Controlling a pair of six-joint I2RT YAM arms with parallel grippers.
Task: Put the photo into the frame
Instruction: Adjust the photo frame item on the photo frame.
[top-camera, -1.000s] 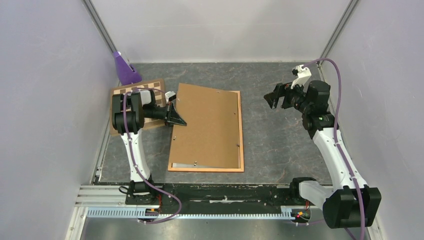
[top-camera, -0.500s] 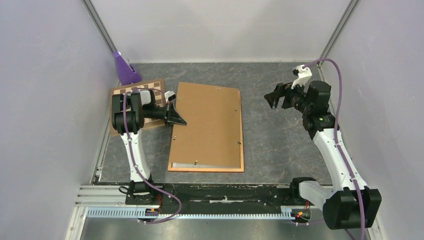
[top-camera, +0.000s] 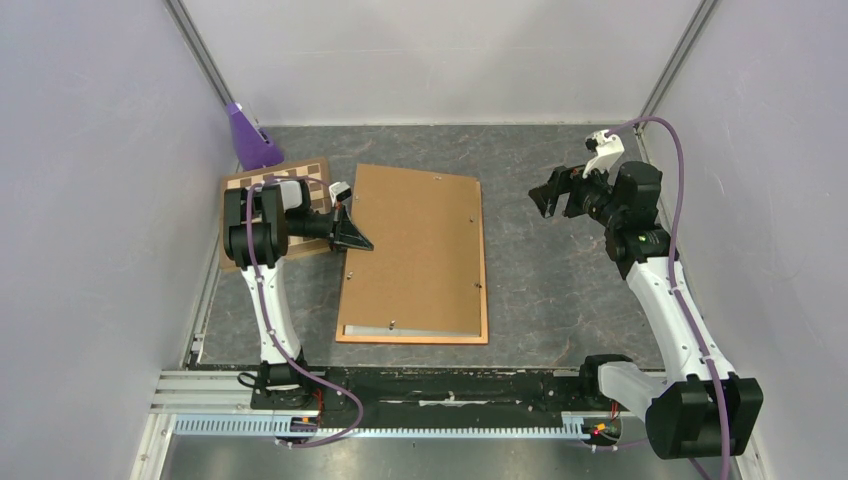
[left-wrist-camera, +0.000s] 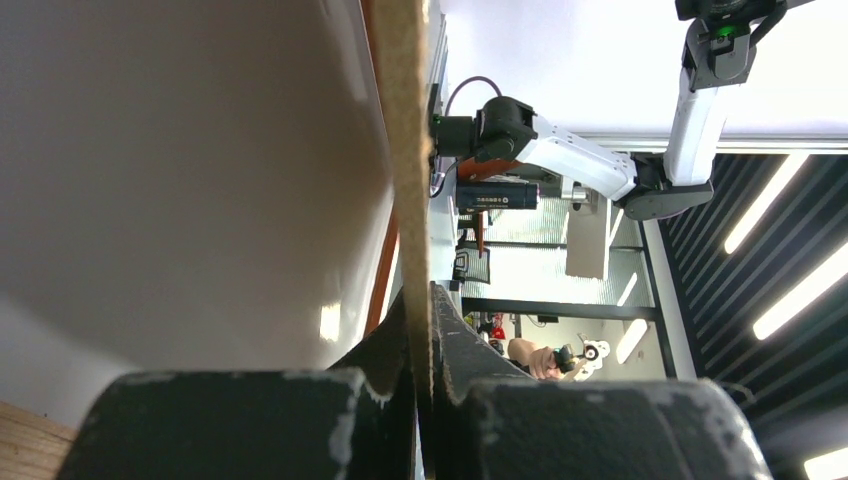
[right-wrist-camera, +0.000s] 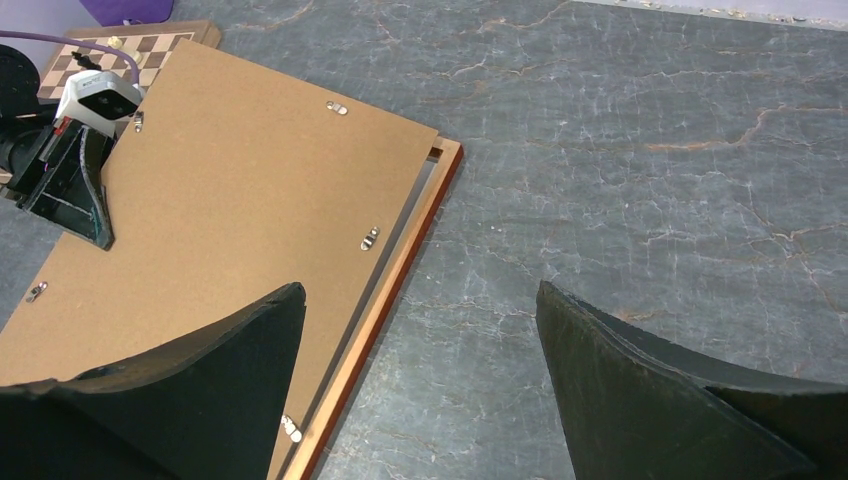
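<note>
The frame (top-camera: 485, 285) lies flat on the bench (top-camera: 570, 290), with the brown backing panel (top-camera: 415, 250) askew on top of it, so only the frame's right and near rails show. The left gripper (top-camera: 358, 243) is at the frame's left side, pressed together on the panel's left edge. The right gripper (top-camera: 543, 197) hangs spread and empty above the bench, well to the frame's right.
</note>
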